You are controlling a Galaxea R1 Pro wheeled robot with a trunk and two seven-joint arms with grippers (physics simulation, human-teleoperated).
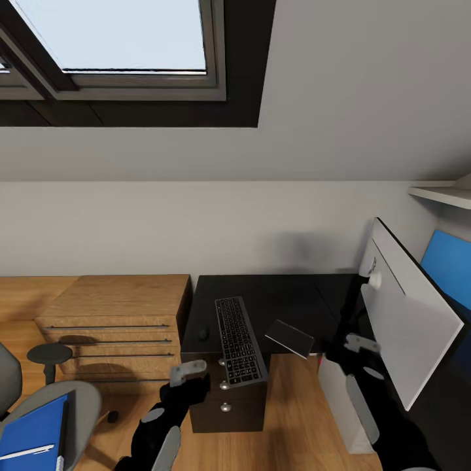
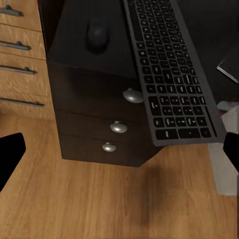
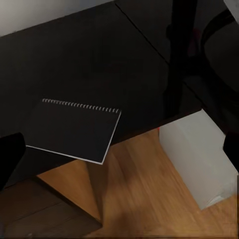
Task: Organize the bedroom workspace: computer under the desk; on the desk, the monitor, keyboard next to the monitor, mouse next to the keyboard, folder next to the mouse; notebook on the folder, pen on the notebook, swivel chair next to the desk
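Both grippers empty, jaws spread, held short of the desk (image 1: 281,297)

Left gripper (image 1: 188,370) before the dark drawers (image 2: 107,132); right gripper (image 1: 362,344) near the monitor (image 1: 409,314). Keyboard (image 1: 239,340) overhangs desk edge, mouse (image 1: 203,333) beside it; notebook (image 3: 74,129) juts off the edge. Computer (image 3: 201,162) on floor under desk. Folder (image 1: 33,428), with pen (image 1: 26,451), on swivel chair (image 1: 78,405)

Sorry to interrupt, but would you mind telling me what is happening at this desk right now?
The robot faces the desk with both arms forward, holding nothing. The left pincer hovers near the keyboard, which lies on the desk with its near end overhanging the drawers; the mouse sits beside it. The right pincer is near the monitor. The notebook overhangs the desk edge, and the folder is on the swivel chair, not yet moved.
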